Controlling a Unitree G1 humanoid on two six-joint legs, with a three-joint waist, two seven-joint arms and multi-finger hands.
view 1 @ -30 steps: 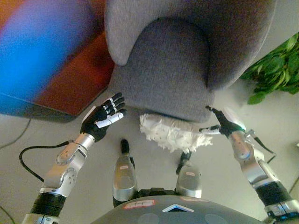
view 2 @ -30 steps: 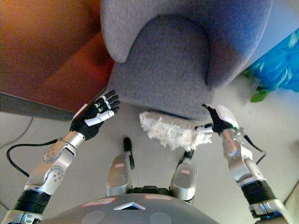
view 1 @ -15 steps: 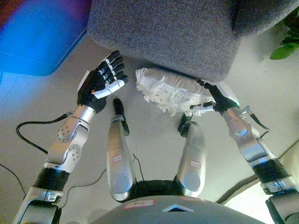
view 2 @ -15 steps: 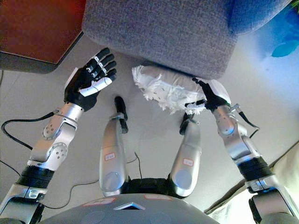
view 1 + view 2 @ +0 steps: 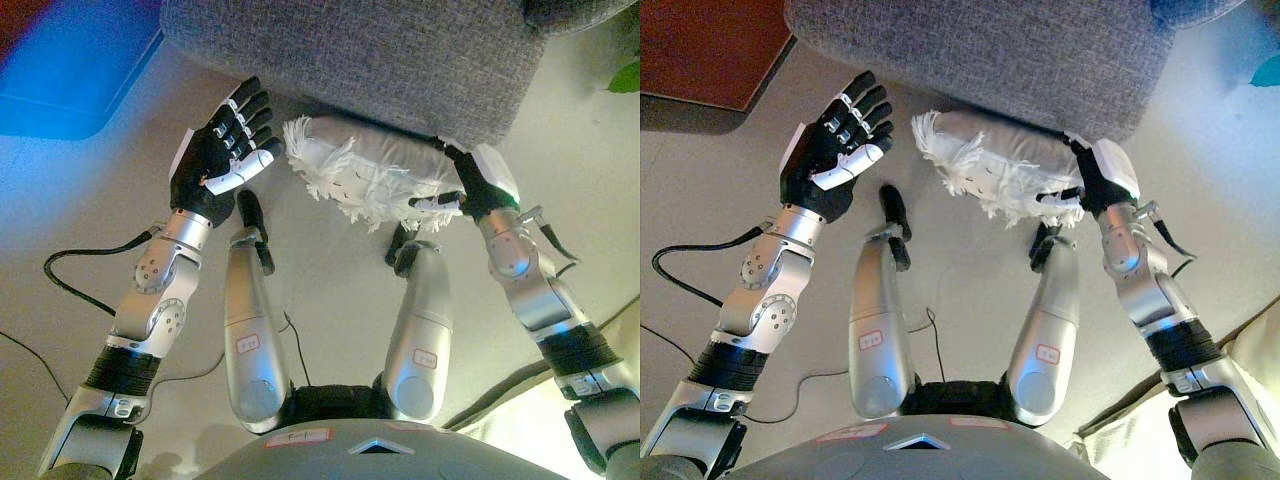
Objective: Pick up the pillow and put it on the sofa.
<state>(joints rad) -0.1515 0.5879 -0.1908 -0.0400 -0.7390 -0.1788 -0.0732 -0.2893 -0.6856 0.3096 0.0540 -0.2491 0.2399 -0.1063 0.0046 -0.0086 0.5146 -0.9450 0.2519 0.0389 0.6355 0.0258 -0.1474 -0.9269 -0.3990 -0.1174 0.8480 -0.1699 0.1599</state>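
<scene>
The pillow (image 5: 378, 166), white with a shaggy white fringe, lies on the pale floor against the front foot of the grey fabric sofa (image 5: 350, 50). My left hand (image 5: 220, 155) is open with its palm turned toward the pillow's left end, and its fingertips are a short gap from the fringe. At the pillow's right end my right hand (image 5: 480, 185) is open, its fingers laid against the fabric and a black-tipped white thumb over the fringe. The pillow's far side is hidden under the sofa's edge.
A red-brown surface (image 5: 700, 45) with a dark edge fills the upper left. A green leaf (image 5: 625, 75) shows at the upper right. Something cream-coloured (image 5: 1250, 350) lies at the lower right. Pale floor (image 5: 330, 270) spreads in front of the sofa.
The camera has dropped lower and closer to the floor. My left hand has come in nearer to the pillow's left end. The right hand stays at the right end.
</scene>
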